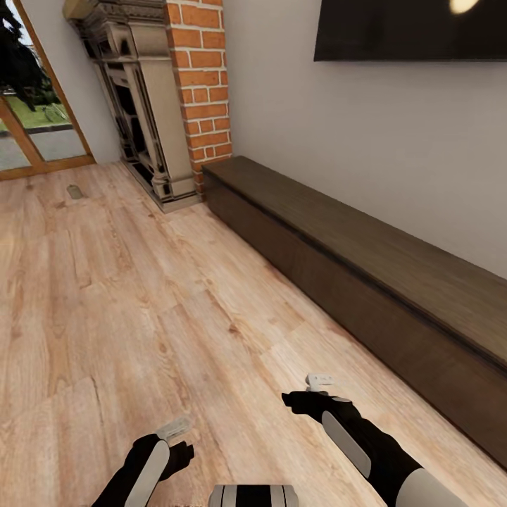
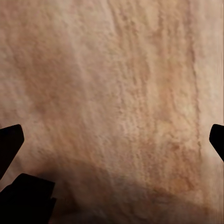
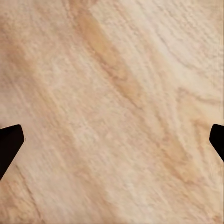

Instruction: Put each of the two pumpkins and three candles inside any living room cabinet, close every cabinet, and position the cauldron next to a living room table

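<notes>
The cabinet (image 1: 366, 282), a long, low dark-brown unit, runs along the right wall, and its fronts sit flush and shut. My left gripper (image 1: 174, 438) hangs low over the wooden floor (image 2: 121, 84), open with nothing between its fingers (image 2: 10, 140). My right gripper (image 1: 310, 394) hovers over bare floor a short way in front of the cabinet. It is also open and empty, with its dark fingertips (image 3: 10, 140) spread wide. The pumpkins, candles, cauldron and table are out of view.
A brick column (image 1: 203, 84) and an ornate fireplace (image 1: 141, 105) stand at the cabinet's far end. A dark TV (image 1: 408, 28) hangs on the wall above the cabinet. A glazed door (image 1: 35, 120) is at the far left. Light plank floor (image 1: 141, 296) spreads between.
</notes>
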Tool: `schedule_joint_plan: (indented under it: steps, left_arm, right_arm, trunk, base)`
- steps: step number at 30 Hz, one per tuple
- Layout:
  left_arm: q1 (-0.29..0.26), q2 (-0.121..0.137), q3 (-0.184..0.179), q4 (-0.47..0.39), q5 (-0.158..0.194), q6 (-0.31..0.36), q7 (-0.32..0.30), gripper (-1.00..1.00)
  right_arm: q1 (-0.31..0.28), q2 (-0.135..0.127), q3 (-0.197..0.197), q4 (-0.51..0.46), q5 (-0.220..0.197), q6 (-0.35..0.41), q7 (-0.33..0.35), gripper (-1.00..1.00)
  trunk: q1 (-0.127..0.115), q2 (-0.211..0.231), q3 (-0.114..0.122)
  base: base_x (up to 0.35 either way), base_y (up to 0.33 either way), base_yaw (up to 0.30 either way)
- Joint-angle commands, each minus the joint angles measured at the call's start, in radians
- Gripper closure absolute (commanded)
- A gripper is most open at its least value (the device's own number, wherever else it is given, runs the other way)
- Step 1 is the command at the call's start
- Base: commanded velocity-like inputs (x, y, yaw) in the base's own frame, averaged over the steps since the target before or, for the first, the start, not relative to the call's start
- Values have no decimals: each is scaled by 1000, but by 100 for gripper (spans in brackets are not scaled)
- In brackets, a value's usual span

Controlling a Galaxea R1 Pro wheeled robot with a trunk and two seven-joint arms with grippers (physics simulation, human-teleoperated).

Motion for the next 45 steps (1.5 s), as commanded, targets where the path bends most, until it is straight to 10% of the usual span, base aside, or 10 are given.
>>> schedule_joint_plan:
  steps: [1, 45]
  left_arm:
    - [-1, 0, -2, -1, 10, 1, 10, -100]
    - [-1, 0, -2, -1, 10, 1, 10, -100]
  right_arm:
    - [-1, -1, 4, -2, -11, 1, -10, -100]
    - [0, 0, 5, -2, -11, 0, -11, -100]
  trunk:
    - [0, 0, -2]
    - [0, 0, -49]
  base:
    - [0, 0, 236]
    - [0, 0, 236]
